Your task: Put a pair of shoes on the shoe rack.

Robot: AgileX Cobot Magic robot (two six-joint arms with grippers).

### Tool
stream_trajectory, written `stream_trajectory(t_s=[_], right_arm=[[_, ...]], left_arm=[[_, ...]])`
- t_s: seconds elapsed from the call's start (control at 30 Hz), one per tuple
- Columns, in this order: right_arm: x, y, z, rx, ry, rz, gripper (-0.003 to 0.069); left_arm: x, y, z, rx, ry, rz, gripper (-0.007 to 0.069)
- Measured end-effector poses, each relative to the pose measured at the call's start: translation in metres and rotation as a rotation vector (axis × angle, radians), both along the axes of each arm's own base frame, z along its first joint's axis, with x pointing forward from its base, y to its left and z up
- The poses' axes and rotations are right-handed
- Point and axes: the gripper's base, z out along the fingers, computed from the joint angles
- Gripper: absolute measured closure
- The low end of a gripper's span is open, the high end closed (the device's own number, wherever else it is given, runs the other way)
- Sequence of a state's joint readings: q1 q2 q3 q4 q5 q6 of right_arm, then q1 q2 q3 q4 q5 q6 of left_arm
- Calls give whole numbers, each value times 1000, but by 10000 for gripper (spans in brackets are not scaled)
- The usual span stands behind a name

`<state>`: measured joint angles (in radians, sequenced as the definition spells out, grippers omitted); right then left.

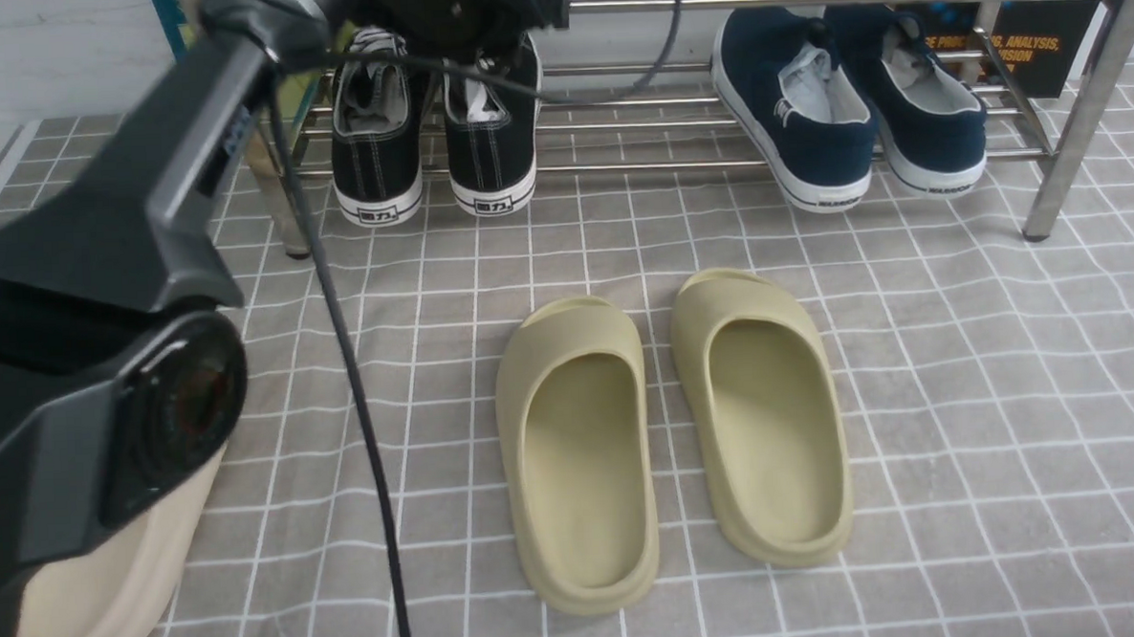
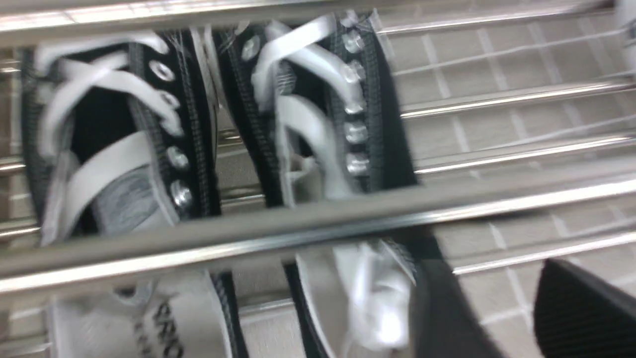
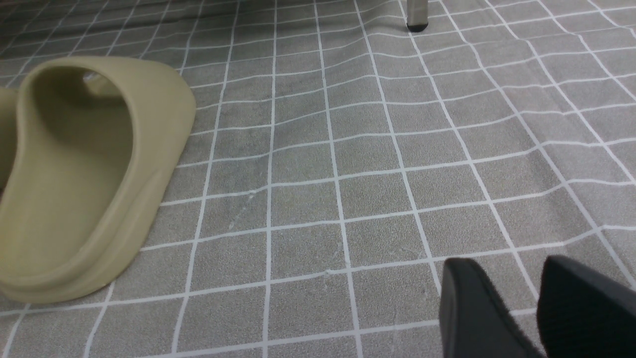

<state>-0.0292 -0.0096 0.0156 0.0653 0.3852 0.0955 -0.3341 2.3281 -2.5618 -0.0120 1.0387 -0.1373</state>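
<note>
The pair of shoes, two black canvas sneakers (image 1: 375, 145) (image 1: 491, 145) with white soles, stands side by side on the lower bars at the left end of the chrome shoe rack (image 1: 802, 0), heels toward me. My left arm (image 1: 187, 153) reaches over them and its wrist hides their toes. In the left wrist view both sneakers (image 2: 99, 124) (image 2: 318, 109) lie behind a rack bar (image 2: 318, 223). My left gripper (image 2: 489, 263) is open just beside the right sneaker's collar, with only floor between its fingers. My right gripper (image 3: 502, 263) hangs open over bare cloth.
Two navy slip-on sneakers (image 1: 845, 105) sit on the rack's right end. A pair of olive foam slippers (image 1: 582, 452) (image 1: 763, 415) lies on the checked cloth mid-floor. A beige slipper (image 1: 109, 578) shows under my left arm. The arm's cable (image 1: 361, 414) hangs down. A rack leg (image 3: 416, 15) stands ahead of the right gripper.
</note>
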Motion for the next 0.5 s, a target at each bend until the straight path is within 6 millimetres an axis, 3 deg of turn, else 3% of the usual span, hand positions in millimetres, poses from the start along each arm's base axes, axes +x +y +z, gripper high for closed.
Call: stream_trajectory(t_s=[0.03, 0.13, 0.37, 0.5], right_arm=[[0, 0, 0, 0, 0, 0, 420], [0, 0, 0, 0, 0, 0, 420], [0, 0, 0, 0, 0, 0, 420], [0, 0, 0, 0, 0, 0, 420]], left_arm=[[-1, 0, 1, -1, 3, -1, 435], [-17, 3, 11, 6, 102, -14, 631], [-21, 3, -3, 51, 199, -37, 638], [-38, 11, 17, 56, 195, -23, 638]])
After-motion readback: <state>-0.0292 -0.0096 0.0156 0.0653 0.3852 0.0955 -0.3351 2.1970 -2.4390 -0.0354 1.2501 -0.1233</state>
